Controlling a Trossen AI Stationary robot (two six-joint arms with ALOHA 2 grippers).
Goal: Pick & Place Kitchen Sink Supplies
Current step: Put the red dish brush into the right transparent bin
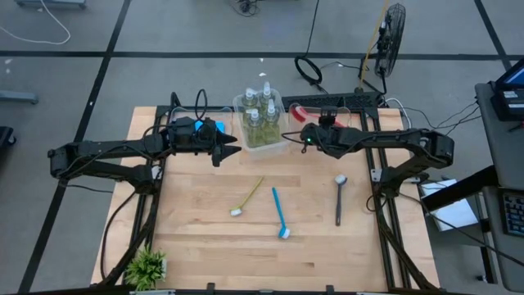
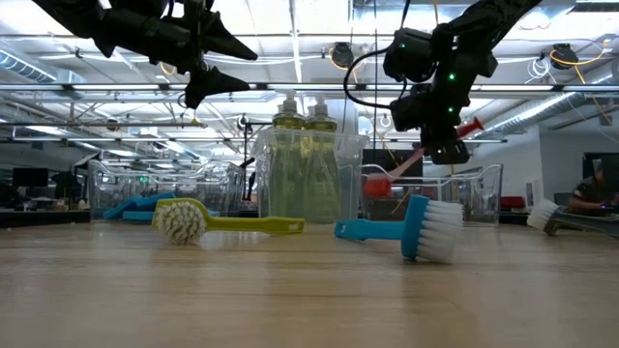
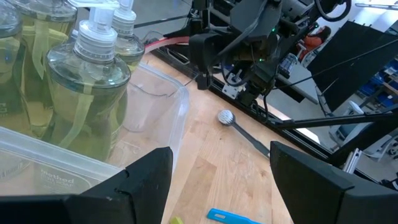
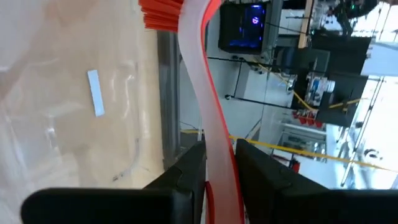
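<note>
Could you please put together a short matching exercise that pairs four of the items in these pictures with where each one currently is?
Things:
1. red long-handled brush
2. clear pump bottles of yellow-green liquid
3. dark grey long-handled brush
4. small green potted plant

Places:
A. near corner of the wooden table
B. lying on the wood near the right arm
C. in the right pincer
D. standing in a clear plastic rectangular bin

Pairs: 1-C, 2-D, 3-B, 4-A

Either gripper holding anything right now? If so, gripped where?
Right gripper is shut on the red brush, pinching its slim handle, bristle head pointing away over the clear bin. Left gripper is open and empty beside the bin of pump bottles.
</note>
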